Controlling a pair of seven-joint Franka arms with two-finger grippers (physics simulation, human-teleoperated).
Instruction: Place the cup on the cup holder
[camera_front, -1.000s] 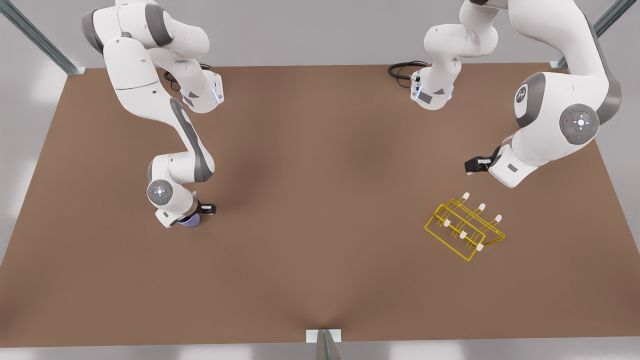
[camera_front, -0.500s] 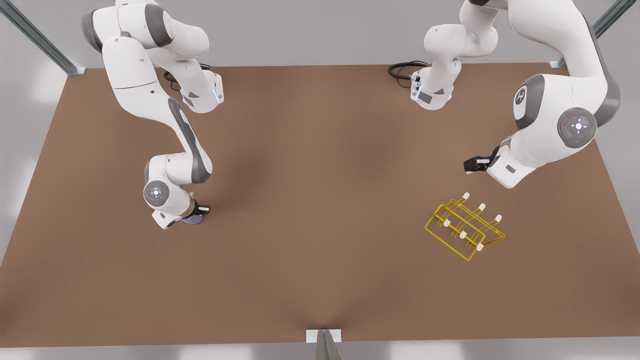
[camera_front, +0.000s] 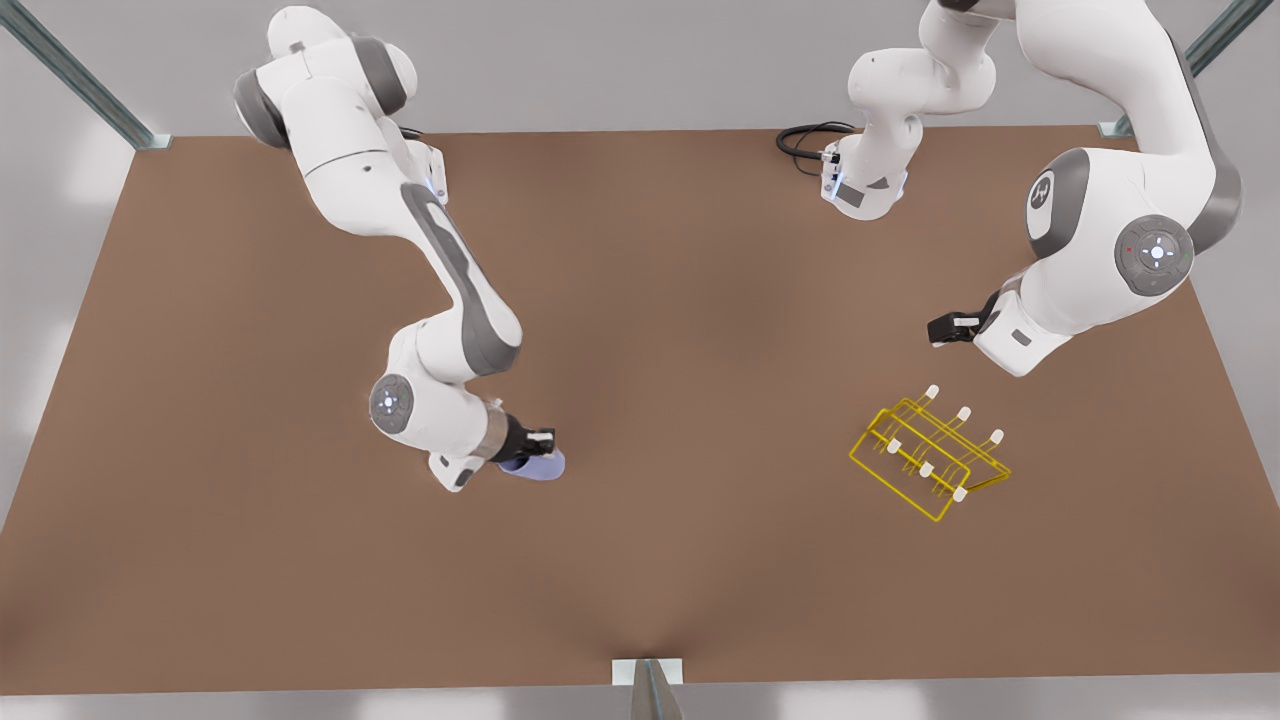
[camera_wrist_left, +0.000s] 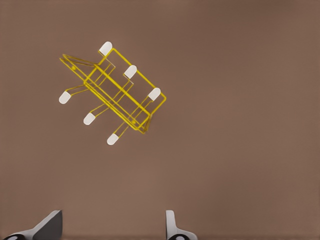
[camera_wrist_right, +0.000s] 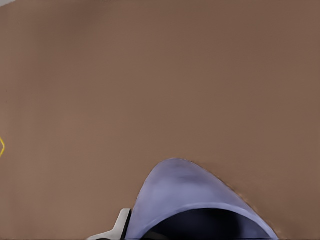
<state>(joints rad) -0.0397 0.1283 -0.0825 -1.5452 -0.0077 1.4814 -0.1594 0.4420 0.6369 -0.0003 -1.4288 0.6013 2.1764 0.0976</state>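
The lavender cup (camera_front: 537, 467) hangs tilted just above the brown table, left of centre in the front view, with my right gripper (camera_front: 541, 443) shut on it. In the right wrist view the cup (camera_wrist_right: 192, 197) sits close against a white fingertip (camera_wrist_right: 120, 225). The yellow wire cup holder (camera_front: 930, 455) with white-capped pegs stands on the table at the front view's right, far from the cup. My left gripper (camera_front: 945, 328) waits above and behind the holder. In the left wrist view its fingers (camera_wrist_left: 50, 227) stand open, with nothing between them, over the cup holder (camera_wrist_left: 112, 92).
A black cable (camera_front: 805, 140) coils at the table's back edge beside an arm base. A metal post (camera_front: 647, 685) stands at the middle of the front edge. Bare brown table (camera_front: 700, 400) lies between the cup and the holder.
My right arm has swung toward the front view's right and nearer the front edge, carrying the cup off its earlier spot. The left arm and the holder stay put.
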